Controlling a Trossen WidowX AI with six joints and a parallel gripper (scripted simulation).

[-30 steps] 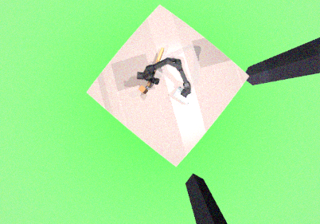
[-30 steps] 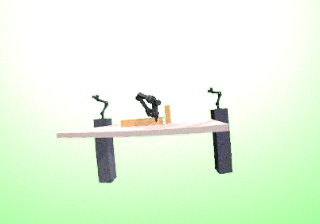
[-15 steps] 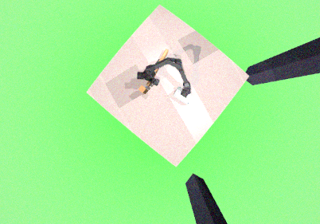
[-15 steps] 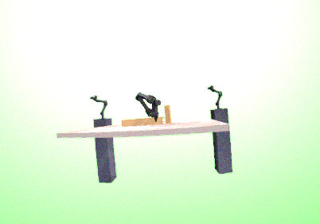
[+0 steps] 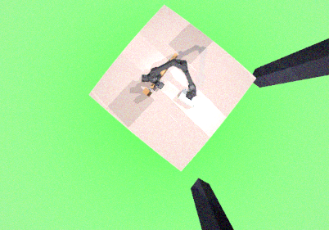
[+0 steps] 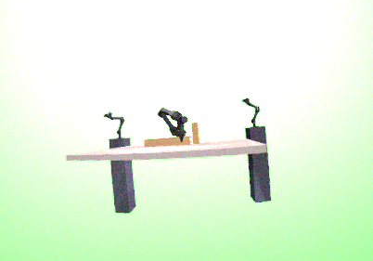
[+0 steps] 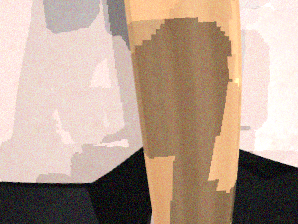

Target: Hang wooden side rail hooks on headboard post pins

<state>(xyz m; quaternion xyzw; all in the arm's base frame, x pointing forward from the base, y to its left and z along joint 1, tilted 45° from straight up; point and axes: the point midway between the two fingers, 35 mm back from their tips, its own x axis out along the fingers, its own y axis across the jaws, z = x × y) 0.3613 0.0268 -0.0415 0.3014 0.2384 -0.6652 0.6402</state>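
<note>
Wooden side rail lies pinched lengthwise between the gripper fingers, low over the table.
</note>
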